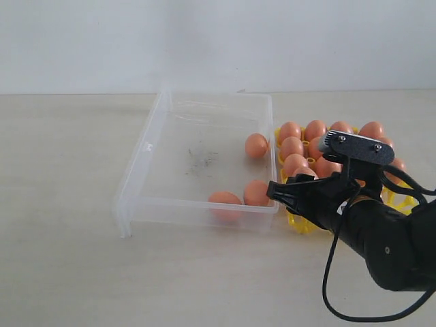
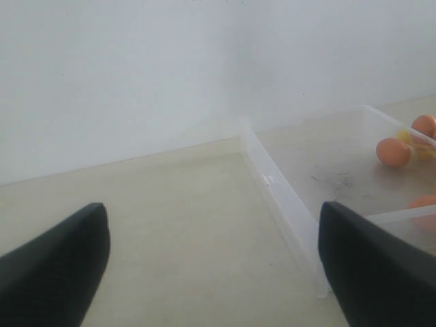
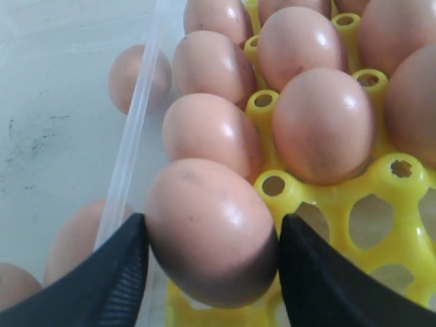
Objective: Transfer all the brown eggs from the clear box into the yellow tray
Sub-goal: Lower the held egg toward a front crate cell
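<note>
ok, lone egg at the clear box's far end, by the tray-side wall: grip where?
Its belly, from straight above: the egg lies on the clear box floor, top bare. The wall is close, so pinch along it, not across.

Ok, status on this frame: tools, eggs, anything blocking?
Left tool open, empty, outside box. Right tool shut on egg at tray corner by box. Three eggs in box. Nothing in the way.

The pale table bears the clear box and, just beside it, the yellow tray.
</note>
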